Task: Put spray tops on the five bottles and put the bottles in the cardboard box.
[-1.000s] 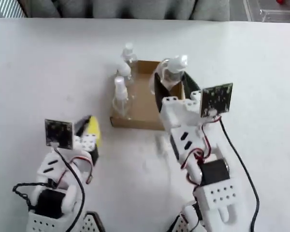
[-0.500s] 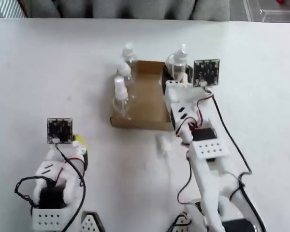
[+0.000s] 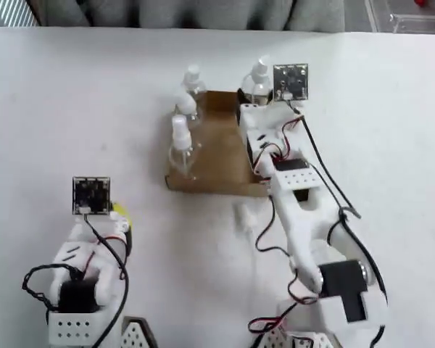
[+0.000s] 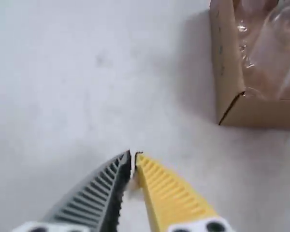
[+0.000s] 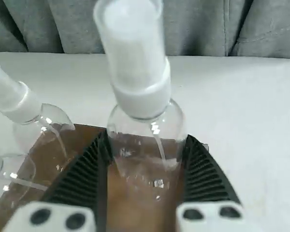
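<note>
A clear bottle point(image 5: 145, 140) with a white spray top point(image 5: 135, 53) stands upright between the black fingers of my right gripper point(image 5: 146, 150), which is shut on it. In the high view this held bottle point(image 3: 259, 78) is at the far right corner of the cardboard box point(image 3: 214, 156), with my right gripper point(image 3: 257, 98) stretched over the box. Three more capped bottles point(image 3: 183, 138) line the box's left side. My left gripper point(image 4: 133, 157) is shut with nothing in it, low over the table in front of the box corner point(image 4: 229, 96).
A small white piece point(image 3: 242, 217) lies on the table just in front of the box. The left arm point(image 3: 94, 239) sits at the near left. Grey fabric point(image 5: 208, 24) runs behind the far table edge. Bare white table surrounds the box.
My right arm has carried the bottle farther away over the box to its far right corner. The left arm moved only a little, then kept still.
</note>
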